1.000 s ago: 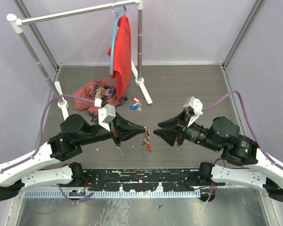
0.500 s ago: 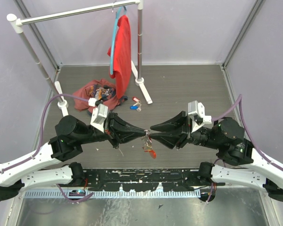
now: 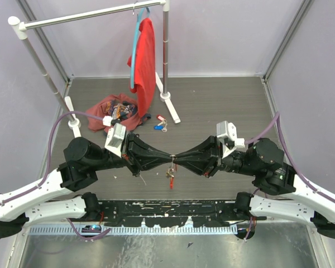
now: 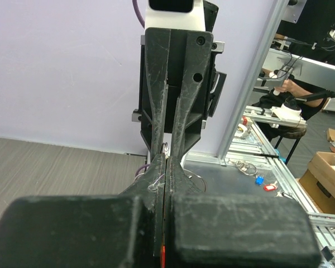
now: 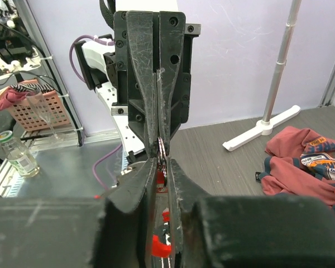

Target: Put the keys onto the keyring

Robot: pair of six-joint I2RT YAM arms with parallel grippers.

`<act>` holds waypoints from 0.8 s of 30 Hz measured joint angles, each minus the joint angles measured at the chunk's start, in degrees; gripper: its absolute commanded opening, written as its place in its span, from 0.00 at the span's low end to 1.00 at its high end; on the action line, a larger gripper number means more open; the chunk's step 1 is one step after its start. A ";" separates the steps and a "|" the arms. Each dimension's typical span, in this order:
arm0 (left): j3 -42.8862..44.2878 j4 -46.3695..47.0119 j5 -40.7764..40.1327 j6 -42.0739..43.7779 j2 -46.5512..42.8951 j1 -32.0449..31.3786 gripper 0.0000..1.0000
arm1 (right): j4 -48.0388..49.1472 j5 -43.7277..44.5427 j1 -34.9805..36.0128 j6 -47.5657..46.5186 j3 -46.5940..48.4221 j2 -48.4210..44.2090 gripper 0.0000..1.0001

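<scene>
We see the left gripper (image 3: 168, 157) and the right gripper (image 3: 177, 158) meeting tip to tip above the near middle of the table (image 3: 212, 106). Both sets of jaws are pressed together on the keyring (image 5: 162, 159), and its red tag (image 3: 170, 178) dangles beneath. The thin chain looks light, limp and slippery, so we would pinch the metal itself, never the tag. We cannot quite tell whether a key already hangs on it. Loose keys (image 3: 161, 124) lie farther back.

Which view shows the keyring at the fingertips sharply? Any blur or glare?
Top external: evenly lit and sharp, but the keyring is tiny. Left wrist: near fingers blurred, only a sliver of ring. Right wrist: foreground soft too, yet the ring reads clearest there. No harsh glare.
</scene>
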 measured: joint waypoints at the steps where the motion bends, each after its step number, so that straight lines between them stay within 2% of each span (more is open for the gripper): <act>1: 0.00 0.15 0.07 -0.07 0.00 0.00 0.00 | 0.00 -0.09 0.00 0.00 0.00 0.17 0.14; 7: 0.00 0.24 0.31 -0.11 -0.22 0.00 0.00 | 0.04 -0.92 0.00 0.09 0.02 0.59 0.01; 13: -0.02 0.24 0.31 -0.11 -0.26 0.00 0.01 | 0.04 -1.07 0.00 0.11 0.02 0.61 0.01; 16: -0.02 0.02 0.28 0.15 -0.31 0.00 0.14 | -0.79 -1.01 0.00 0.00 0.55 0.83 0.01; 19: 0.07 -2.01 0.26 1.81 -0.66 -0.02 0.26 | -6.12 -0.79 0.00 -0.57 3.80 2.38 0.01; 24: 2.71 -10.10 -0.35 6.36 -1.33 0.00 0.32 | -19.41 0.63 0.00 -2.67 13.73 7.37 0.01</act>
